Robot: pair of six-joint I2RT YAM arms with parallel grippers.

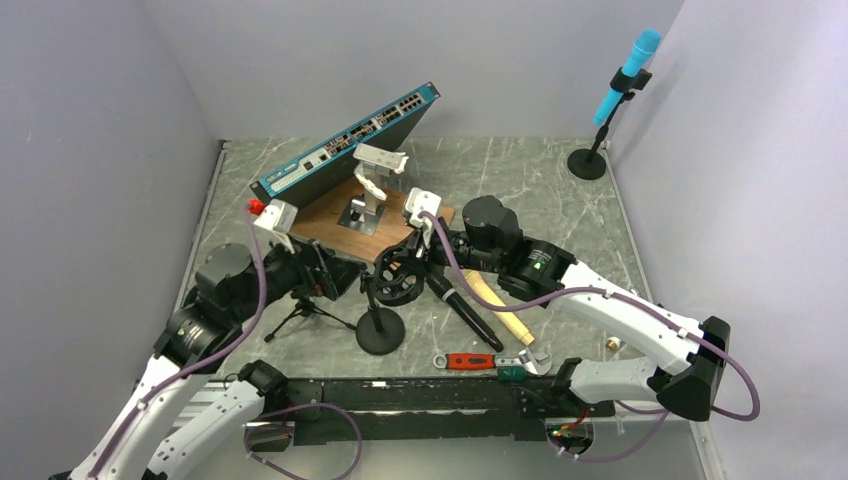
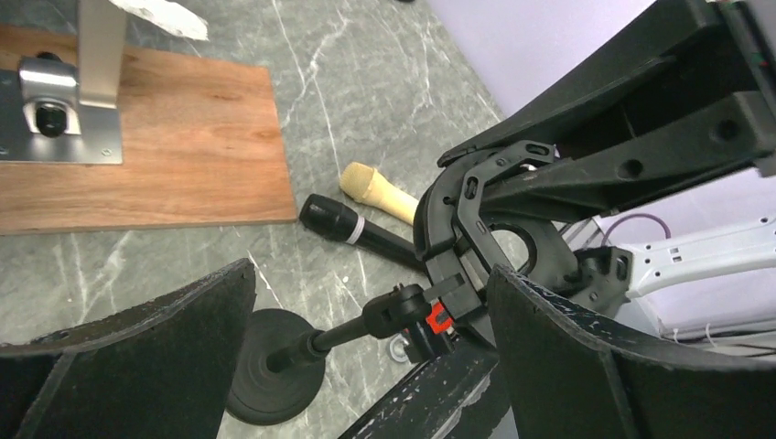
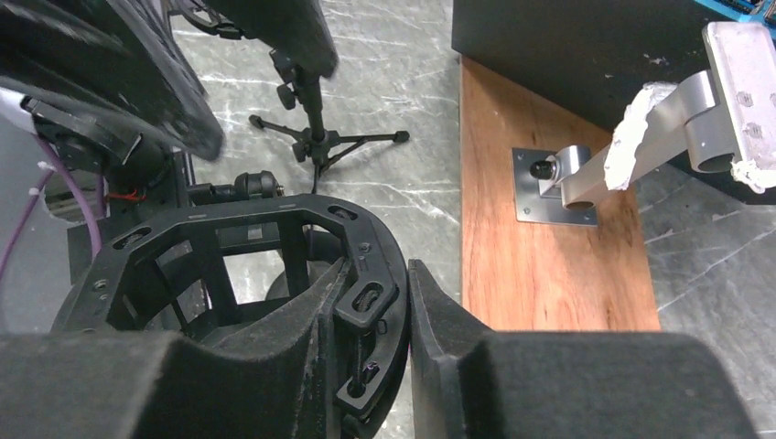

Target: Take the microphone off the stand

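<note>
A black desk stand (image 1: 381,330) with a round base carries a black cage-like shock mount (image 1: 400,272). My right gripper (image 1: 416,262) is opening on that mount's rim (image 3: 371,302), the ring still between its pads. The cage looks empty. A black microphone (image 1: 465,310) lies flat on the table just right of the stand, beside a beige one (image 1: 497,303). My left gripper (image 2: 371,285) is open, and the stand's stem (image 2: 343,334) lies beyond its fingertips without touching them. A blue microphone (image 1: 625,75) sits in another stand (image 1: 587,163) at the back right.
A blue network switch (image 1: 345,150) leans at the back. A wooden board (image 1: 330,215) with a metal bracket lies in front of it. A small black tripod (image 1: 300,312) stands by the left arm. A red-handled wrench (image 1: 480,361) lies at the near edge. Walls close three sides.
</note>
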